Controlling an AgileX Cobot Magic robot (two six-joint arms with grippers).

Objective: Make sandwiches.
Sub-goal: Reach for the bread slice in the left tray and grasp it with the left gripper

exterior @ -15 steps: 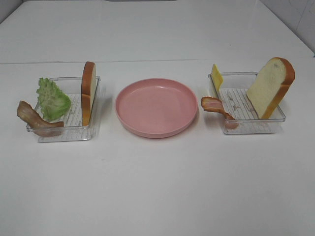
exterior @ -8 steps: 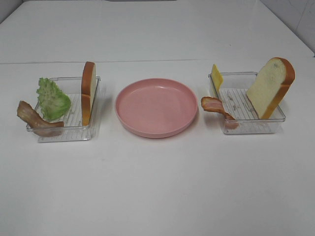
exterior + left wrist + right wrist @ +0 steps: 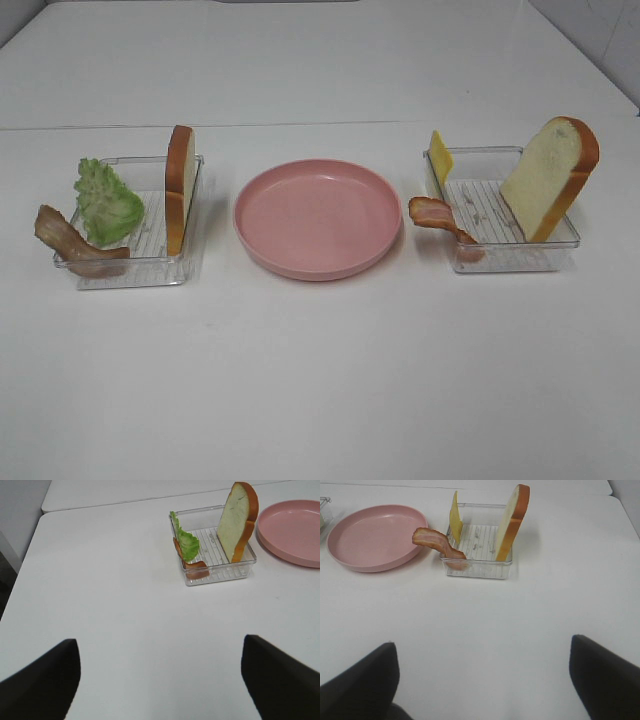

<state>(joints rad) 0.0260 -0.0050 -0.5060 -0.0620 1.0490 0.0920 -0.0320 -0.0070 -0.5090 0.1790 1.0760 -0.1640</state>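
Exterior high: pink plate sits on desk btw left tray & right tray, prob so both arms reach it. Left bread, lettuce, left bacon, right bread, cheese, right bacon lean on tray walls, easy to pinch. Left tool, right tool: spread, empty.

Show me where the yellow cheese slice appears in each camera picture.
Exterior high: cheese slice stands in its tray, at the end nearest the pink plate.
Left wrist: not in it.
Right wrist: cheese slice at the tray end nearest the plate.
Shared landmark: the pink plate.
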